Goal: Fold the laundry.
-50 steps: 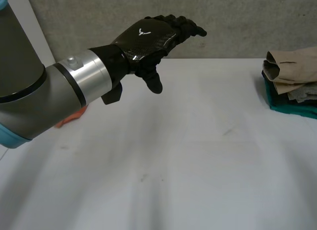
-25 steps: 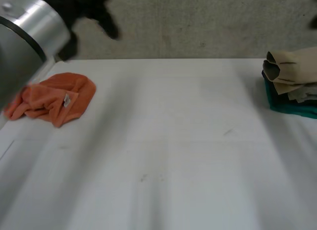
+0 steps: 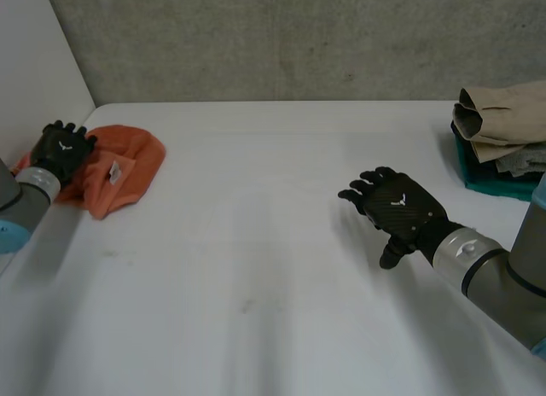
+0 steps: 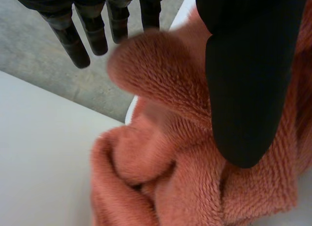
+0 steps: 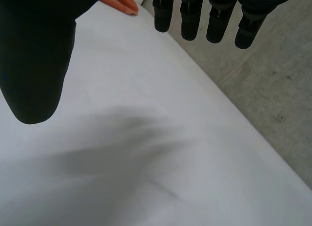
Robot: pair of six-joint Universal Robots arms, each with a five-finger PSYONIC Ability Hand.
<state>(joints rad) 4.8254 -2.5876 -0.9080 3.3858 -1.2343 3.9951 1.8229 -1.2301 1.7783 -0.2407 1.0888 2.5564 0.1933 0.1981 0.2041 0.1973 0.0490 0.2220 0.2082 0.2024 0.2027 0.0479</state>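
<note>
Just under the straight-fingered left hand (image 3: 61, 150), a crumpled orange towel (image 3: 128, 167)

Table (image 3: 256, 242): white, faintly scuffed, ran from 3 to 9 o'clock.
Wall (image 3: 299, 37): grey concrete, stood at 12 o'clock.
Side panel (image 3: 34, 63): white, rose at 10 o'clock.

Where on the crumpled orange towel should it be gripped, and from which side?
Grip the raised fold of the orange towel, coming from above on its left side, where the left robot hand is open. The towel lies bunched, and that fold stands up between thumb and fingers, so it is probably the easiest part to pinch.
</note>
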